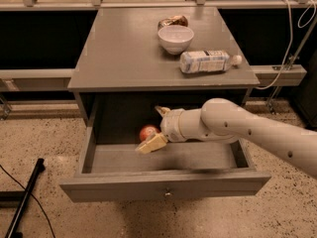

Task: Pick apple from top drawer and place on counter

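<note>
The apple (147,132), small and red-orange, lies inside the open top drawer (163,186), toward its back left. My gripper (149,129) reaches into the drawer from the right on the white arm (247,133). Its fingers are spread open, with one cream finger (152,144) in front of and below the apple and the other (161,110) behind it. The apple sits between them and still rests on the drawer floor. The grey counter (129,53) is directly above the drawer.
On the counter's right half stand a white bowl (175,37), a brown packet (172,21) behind it and a plastic bottle (208,61) lying on its side. A black pole (25,197) lies on the speckled floor at left. A rail and cables run along the back.
</note>
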`<state>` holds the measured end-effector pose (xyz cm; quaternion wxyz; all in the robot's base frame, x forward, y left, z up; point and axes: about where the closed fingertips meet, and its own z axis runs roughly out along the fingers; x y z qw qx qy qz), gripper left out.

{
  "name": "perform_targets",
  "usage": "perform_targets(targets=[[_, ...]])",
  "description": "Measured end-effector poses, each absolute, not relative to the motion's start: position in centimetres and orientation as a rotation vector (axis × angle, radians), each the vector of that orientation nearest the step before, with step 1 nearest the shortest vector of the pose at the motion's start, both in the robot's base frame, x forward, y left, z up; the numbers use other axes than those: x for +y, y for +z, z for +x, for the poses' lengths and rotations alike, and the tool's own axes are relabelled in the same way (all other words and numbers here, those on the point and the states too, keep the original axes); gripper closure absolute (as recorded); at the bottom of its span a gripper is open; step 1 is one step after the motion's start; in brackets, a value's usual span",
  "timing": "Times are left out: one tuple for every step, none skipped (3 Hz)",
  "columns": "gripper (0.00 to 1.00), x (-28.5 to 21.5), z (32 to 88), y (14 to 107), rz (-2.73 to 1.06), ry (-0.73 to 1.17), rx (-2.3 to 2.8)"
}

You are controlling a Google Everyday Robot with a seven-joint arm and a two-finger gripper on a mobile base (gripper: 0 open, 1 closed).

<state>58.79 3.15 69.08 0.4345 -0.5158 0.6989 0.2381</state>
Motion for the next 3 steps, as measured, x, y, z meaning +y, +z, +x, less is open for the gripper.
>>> perform_targets(targets=[[0.0, 3.7, 59.9, 66.1, -1.256, 0.572, 1.78], [0.0, 3.6, 60.8, 63.9, -1.201, 0.572, 1.82], [0.26, 2.8, 61.7, 61.7, -1.111, 0.583, 1.87]])
